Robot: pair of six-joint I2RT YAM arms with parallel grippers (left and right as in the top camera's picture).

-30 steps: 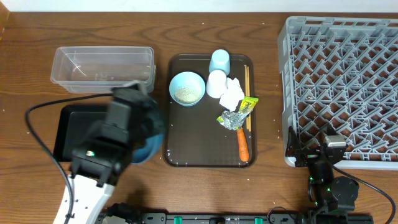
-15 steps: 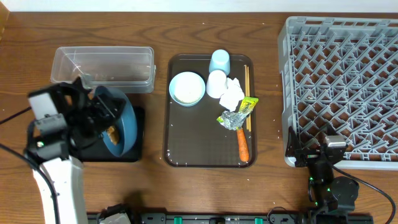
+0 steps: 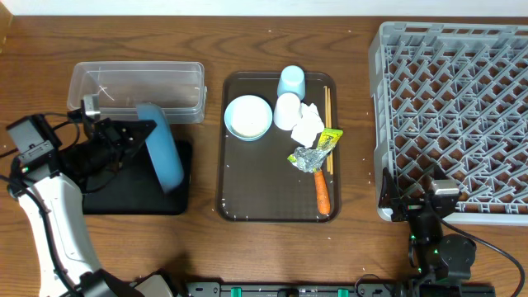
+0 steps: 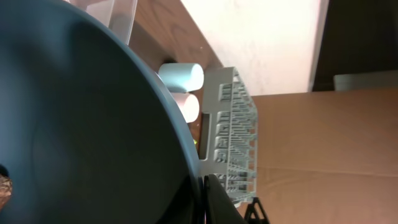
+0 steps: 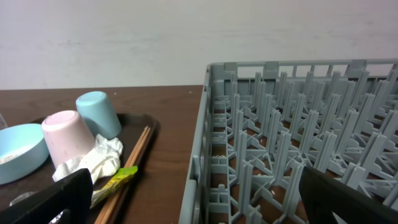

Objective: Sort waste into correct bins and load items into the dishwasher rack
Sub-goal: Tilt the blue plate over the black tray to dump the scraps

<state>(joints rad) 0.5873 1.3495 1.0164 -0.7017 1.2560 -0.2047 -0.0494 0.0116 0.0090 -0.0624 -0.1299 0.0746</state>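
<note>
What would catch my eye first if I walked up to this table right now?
Most eyes would land on the dark-blue plate, tipped up on its edge over the black tray at the left and clamped in the left gripper. Next comes the big grey rack, which fills the right side. Between them, a brown tray carries a light-blue bowl and an orange carrot among other bits.

Tub at rear left; shallow tray just before it, plate on edge above it; serving tray at centre, bearing bowl at left, rear cup, front cup, tissue, chopsticks along right edge, wrapper, foil, carrot foremost; rack at right.
</note>
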